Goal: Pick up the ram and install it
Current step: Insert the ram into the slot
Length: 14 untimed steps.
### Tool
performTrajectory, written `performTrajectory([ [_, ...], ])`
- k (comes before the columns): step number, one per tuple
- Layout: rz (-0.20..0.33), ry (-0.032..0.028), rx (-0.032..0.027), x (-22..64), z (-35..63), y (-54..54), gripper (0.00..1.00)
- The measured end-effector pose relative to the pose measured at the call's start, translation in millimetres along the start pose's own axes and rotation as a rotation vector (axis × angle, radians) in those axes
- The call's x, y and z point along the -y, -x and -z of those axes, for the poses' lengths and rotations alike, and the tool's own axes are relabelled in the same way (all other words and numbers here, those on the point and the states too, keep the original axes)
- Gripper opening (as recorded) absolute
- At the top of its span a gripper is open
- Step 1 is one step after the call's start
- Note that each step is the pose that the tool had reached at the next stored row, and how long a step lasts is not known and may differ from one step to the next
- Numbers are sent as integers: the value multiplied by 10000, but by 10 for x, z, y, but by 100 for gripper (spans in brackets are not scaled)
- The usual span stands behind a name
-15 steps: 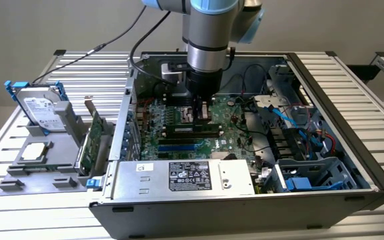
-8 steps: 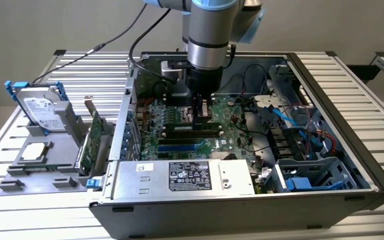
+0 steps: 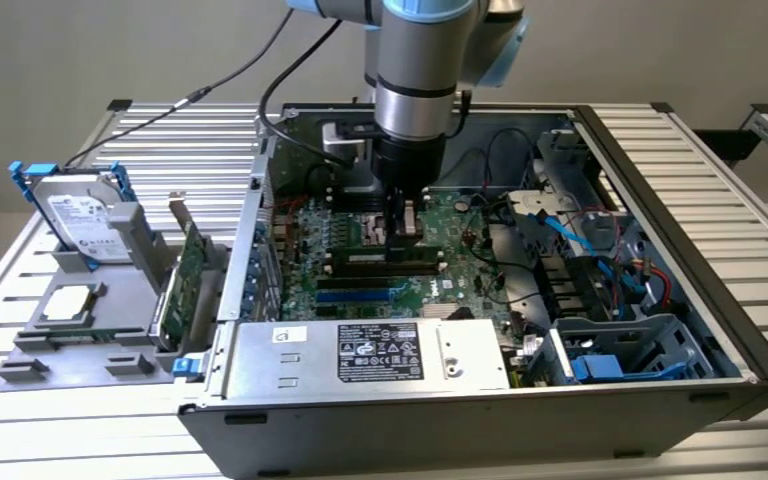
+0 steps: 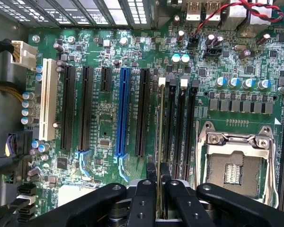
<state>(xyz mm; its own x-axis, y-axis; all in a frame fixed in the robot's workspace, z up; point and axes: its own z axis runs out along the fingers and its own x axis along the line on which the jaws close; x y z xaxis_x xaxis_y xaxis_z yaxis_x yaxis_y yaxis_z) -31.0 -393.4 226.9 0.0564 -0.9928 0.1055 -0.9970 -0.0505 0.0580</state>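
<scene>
Gripper: the gripper (image 4: 159, 174) stands low over the motherboard (image 4: 104, 137), inside the computer case (image 3: 688, 240), and hangs straight down from the arm (image 3: 418, 90).
Fingers: the two black fingers (image 4: 150, 171) are closed on a thin board and press it from both sides.
Ram: the ram (image 4: 160, 127) is clamped between the fingers, standing on its edge. It reaches out past the fingertips as one narrow line.
Memory slots: directly under the ram runs one of the black memory slots (image 4: 172, 132); the others lie just beside the fingers, on one side. Whether the ram touches its slot, I cannot tell.
Latches: two white latches (image 4: 183, 83) sit at the far ends of the slots, away from the fingers.
CPU socket: the CPU socket (image 4: 236, 163) with its metal frame is near the fingers, beyond the memory slots.
Expansion slots: on the other side of the fingers come a black slot (image 4: 143, 113), then the blue slot (image 4: 124, 113), more black ones, and farthest the white slot (image 4: 48, 99).
Power supply: the power supply (image 3: 371, 350) lies in the case, well apart from the fingers.
Outside the case: far from the fingers, at the exterior view's left, the hard drive (image 3: 77, 215) and the green expansion card (image 3: 187, 270) stand in a grey holder (image 3: 84, 345) on the slatted table (image 3: 704, 140).
</scene>
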Motion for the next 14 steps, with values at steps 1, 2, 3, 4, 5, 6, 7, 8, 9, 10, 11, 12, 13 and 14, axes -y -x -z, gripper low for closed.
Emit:
performTrajectory([
  [1,0,0,0,1,-5,3,14],
  [2,0,-1,0,1,-10,4,14],
  [3,0,-1,1,1,-15,5,14],
  [4,0,-2,0,1,-18,6,14],
  [5,0,-1,-1,1,-21,7,14],
  [6,0,-1,-3,1,-23,7,14],
  [7,-1,-2,-3,2,-27,8,14],
  [8,-2,-3,-3,2,-30,9,14],
  [9,-2,-3,-4,3,-34,10,14],
  [10,-2,-3,-4,3,-38,11,14],
  [11,-2,-3,-5,3,-42,12,14],
  [12,-3,-2,-9,4,-44,13,14],
  [13,-2,-2,-11,4,-48,14,14],
  [14,-4,-2,-14,5,-52,16,14],
])
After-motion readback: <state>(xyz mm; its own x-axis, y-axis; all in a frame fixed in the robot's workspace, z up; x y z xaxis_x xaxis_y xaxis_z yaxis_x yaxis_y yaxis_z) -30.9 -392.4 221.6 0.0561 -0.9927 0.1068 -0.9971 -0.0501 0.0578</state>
